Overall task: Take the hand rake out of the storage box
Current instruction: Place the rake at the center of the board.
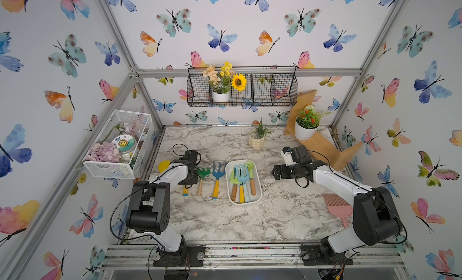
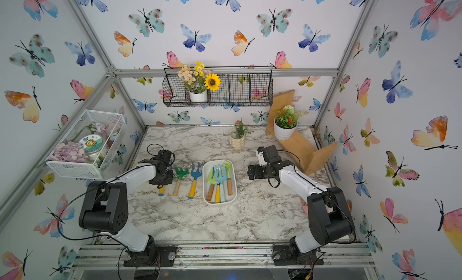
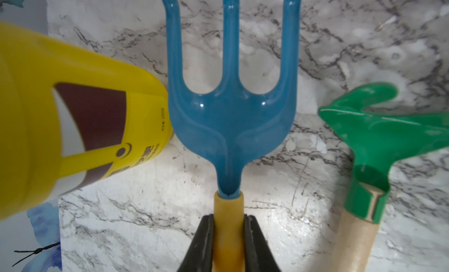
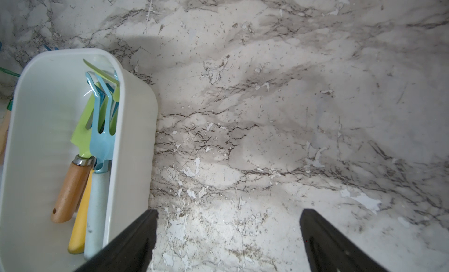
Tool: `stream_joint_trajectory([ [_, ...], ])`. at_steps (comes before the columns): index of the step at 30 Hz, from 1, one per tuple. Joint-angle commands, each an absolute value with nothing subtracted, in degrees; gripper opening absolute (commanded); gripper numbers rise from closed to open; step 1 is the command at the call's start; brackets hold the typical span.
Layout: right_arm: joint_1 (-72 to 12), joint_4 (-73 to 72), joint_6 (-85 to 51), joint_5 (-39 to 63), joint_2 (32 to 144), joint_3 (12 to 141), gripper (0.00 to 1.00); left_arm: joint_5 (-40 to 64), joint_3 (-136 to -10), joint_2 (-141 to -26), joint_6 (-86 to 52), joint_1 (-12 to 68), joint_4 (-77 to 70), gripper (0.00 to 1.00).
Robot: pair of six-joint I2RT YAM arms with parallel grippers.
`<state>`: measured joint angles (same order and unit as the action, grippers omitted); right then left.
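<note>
**Top views.** In both top views the storage box [image 1: 259, 188] sits at the middle of the table [image 1: 275, 216], with other tools [image 1: 242, 181] lying in it. The hand rake [image 1: 185, 191] is outside the box, at its 9 o'clock, beyond a blue fork [image 1: 218, 176] and a green rake [image 1: 203, 175]. Only its yellow handle end shows beneath the left gripper [image 1: 187, 180]. The right gripper [image 1: 275, 171] hangs at the box's 3 o'clock, near it and not touching.

**Left wrist view.** The jaws pinch the rake's yellow handle just behind the blue head [image 3: 230, 112]. The rake appears to rest on the table, though contact cannot be confirmed. A yellow bottle [image 3: 73, 112] sits just beside the head.

**Right wrist view.** The jaws stand spread wide over bare table and hold nothing.

**Assessment.** Removal looks done. Release and withdrawal are left.
</note>
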<state>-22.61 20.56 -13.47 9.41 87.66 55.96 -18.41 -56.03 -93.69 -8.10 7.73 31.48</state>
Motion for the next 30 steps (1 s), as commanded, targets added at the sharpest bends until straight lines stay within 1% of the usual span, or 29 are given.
stream_joint_trajectory([
  [1, -23.1, 21.0, -13.6, 10.5, 88.2, 57.2, 0.97, -19.5, -56.3, -95.0, -8.8, 7.9, 31.3, 0.06],
  [10, -23.2, 20.5, -13.8, 10.5, 88.0, 56.6, 0.96, -19.1, -55.5, -96.7, -8.9, 8.3, 30.7, 0.06],
  [19, -23.2, 20.2, -14.3, 10.7, 87.2, 55.8, 0.97, -20.9, -55.9, -99.2, -9.6, 8.3, 32.0, 0.09],
  [25, -23.3, 20.6, -14.3, 10.7, 86.7, 55.6, 0.97, -21.5, -56.1, -99.5, -9.8, 8.3, 32.7, 0.17],
  [30, -23.7, 21.2, -14.3, 10.7, 86.5, 55.8, 0.96, -22.6, -57.6, -99.1, -10.6, 8.4, 34.6, 0.31],
])
